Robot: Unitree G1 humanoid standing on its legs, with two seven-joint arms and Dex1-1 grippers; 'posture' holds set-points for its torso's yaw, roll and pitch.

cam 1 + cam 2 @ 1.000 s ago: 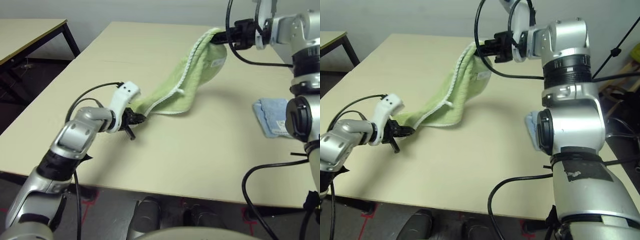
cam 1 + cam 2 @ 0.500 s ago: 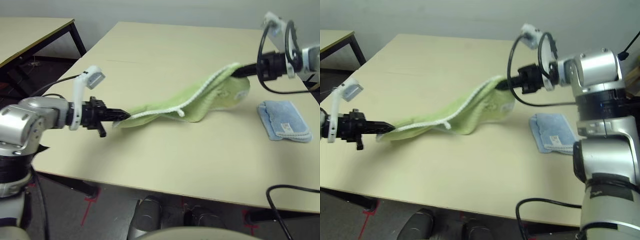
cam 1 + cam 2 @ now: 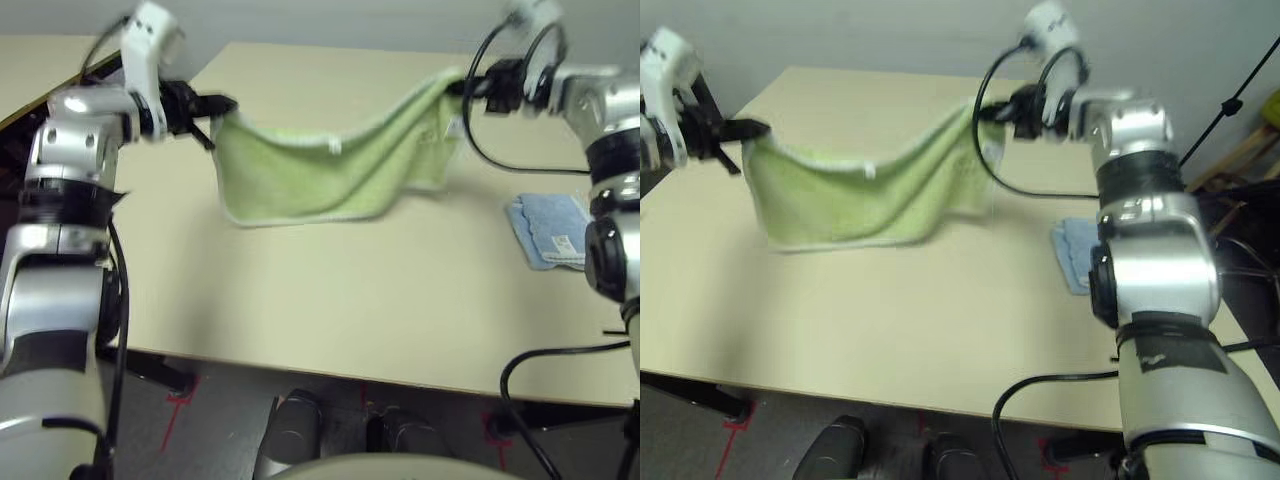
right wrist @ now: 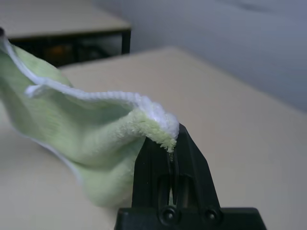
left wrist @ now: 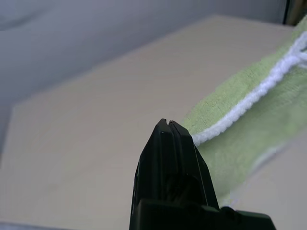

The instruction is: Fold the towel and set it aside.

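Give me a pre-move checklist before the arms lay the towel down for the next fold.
1. Left gripper shut on a towel corner: ok.
2. Right gripper shut on the opposite corner: ok.
3. Towel spread between the two grippers, top edge sagging in the middle: ok.
4. Bottom edge lifted off the table: ok.
5. Landing spot on the table in front of the towel bare: ok.
6. Blue cloth apart from the towel, on the right: ok.
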